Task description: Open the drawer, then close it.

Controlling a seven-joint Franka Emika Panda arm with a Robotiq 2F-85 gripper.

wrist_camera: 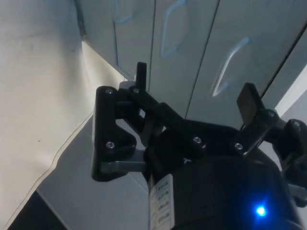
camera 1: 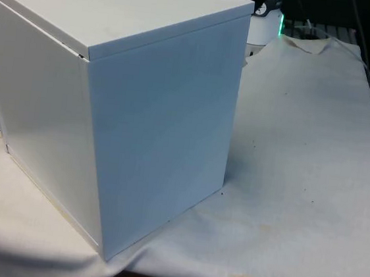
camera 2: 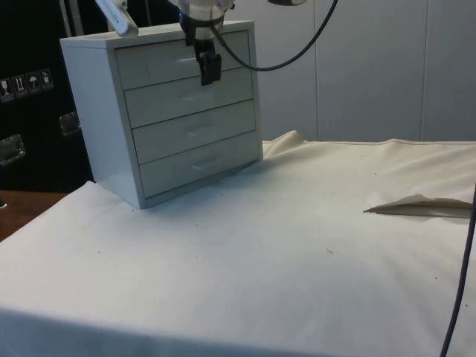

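In the side view the near part of the surface (camera 2: 245,275) is a broad spread of white cloth (camera 2: 335,223), with a raised fold of it (camera 2: 416,206) towards that picture's right edge and a dark cable (camera 2: 461,282) hanging down in front of it. Farther back stands the white chest of drawers (camera 2: 104,111), its front turned to this camera, with four drawers stacked one above another. All four sit flush with the front; none is pulled out. The top drawer (camera 2: 160,65) is the one level with the hand (camera 2: 209,73), which hangs in front of its face, close to the drawer's middle and a little above the seam with the second drawer (camera 2: 178,100).

In the wrist view the hand (wrist_camera: 194,98) points at the drawer fronts, whose pale bow-shaped handles (wrist_camera: 230,67) lie beyond it. Its two black fingers (wrist_camera: 141,76) stand well apart, spread wide with nothing between them, and neither touches a handle.

In the front view the chest (camera 1: 153,128) turns its plain back and side to the camera and takes up that view's left, standing on the cloth (camera 1: 299,190), which is faintly stained near the front edge.
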